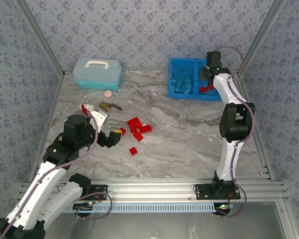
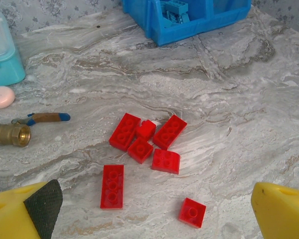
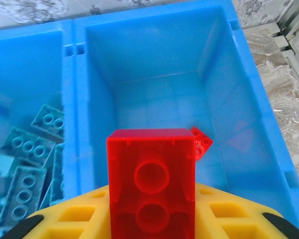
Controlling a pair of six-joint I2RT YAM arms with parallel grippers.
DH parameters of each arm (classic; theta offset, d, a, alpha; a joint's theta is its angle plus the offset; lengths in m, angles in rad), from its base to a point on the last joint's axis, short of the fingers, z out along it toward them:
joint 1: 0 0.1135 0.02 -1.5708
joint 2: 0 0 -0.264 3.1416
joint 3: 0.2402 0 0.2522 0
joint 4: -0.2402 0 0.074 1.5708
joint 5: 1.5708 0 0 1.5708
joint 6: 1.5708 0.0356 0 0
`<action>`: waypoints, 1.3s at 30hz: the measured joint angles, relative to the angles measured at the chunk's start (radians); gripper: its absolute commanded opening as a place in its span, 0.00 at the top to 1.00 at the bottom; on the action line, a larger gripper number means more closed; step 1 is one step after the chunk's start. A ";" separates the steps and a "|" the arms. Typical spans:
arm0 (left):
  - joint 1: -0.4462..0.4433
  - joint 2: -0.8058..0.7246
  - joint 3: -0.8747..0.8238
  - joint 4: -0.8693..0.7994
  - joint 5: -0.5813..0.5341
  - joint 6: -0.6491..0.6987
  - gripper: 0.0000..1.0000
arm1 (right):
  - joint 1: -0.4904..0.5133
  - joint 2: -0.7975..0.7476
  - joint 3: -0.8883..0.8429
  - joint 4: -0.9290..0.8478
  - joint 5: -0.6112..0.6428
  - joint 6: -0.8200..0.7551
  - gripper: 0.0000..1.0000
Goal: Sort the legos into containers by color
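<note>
**Red brick over right compartment; loose reds on the table**

Marbled grey table [image 1: 189, 144]. Blue bin [image 1: 175, 95] at the far right, two compartments side by side. Pale teal box [image 1: 97, 73] at the far left, lid on.

Right gripper [image 1: 207, 75] hangs over the bin's right compartment [image 3: 154, 45], fingers clamped on a red brick [image 3: 151, 174]. Left gripper [image 2: 154, 214] is well above the table, its yellow fingers [image 2: 281, 209] spread wide and holding nothing.

Light blue bricks [image 3: 27, 169] are heaped in the left compartment. Another red piece [image 3: 201, 142] lies on the right compartment's floor. Loose red bricks [image 2: 144, 142] are clustered on the table just ahead of the left gripper, with two more lying nearer to it.

Pink disc [image 1: 108, 93] lies beside the teal box. Brass object [image 2: 7, 134] is near the disc.
</note>
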 measured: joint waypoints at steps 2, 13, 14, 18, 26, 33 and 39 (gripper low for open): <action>0.000 0.001 0.000 0.000 0.000 0.000 0.01 | -0.006 0.072 0.080 -0.034 0.000 0.000 0.60; 0.000 0.001 0.000 0.000 0.000 0.000 0.01 | -0.038 0.262 0.311 -0.185 -0.019 -0.003 0.44; 0.000 0.002 0.000 0.000 0.000 0.000 0.01 | -0.038 0.261 0.318 -0.190 -0.019 -0.002 0.44; 0.000 0.002 0.000 0.000 0.000 0.000 0.01 | -0.034 0.233 0.310 -0.199 -0.025 -0.001 0.45; 0.000 0.000 0.000 0.000 0.000 0.000 0.01 | 0.039 -0.137 -0.107 -0.083 -0.075 0.007 0.44; 0.000 0.000 0.000 0.000 0.000 0.000 0.01 | 0.285 -0.418 -0.438 0.040 -0.192 -0.193 0.42; 0.000 0.000 0.000 0.000 0.000 0.000 0.01 | 0.526 -0.429 -0.569 0.021 -0.314 -0.572 0.35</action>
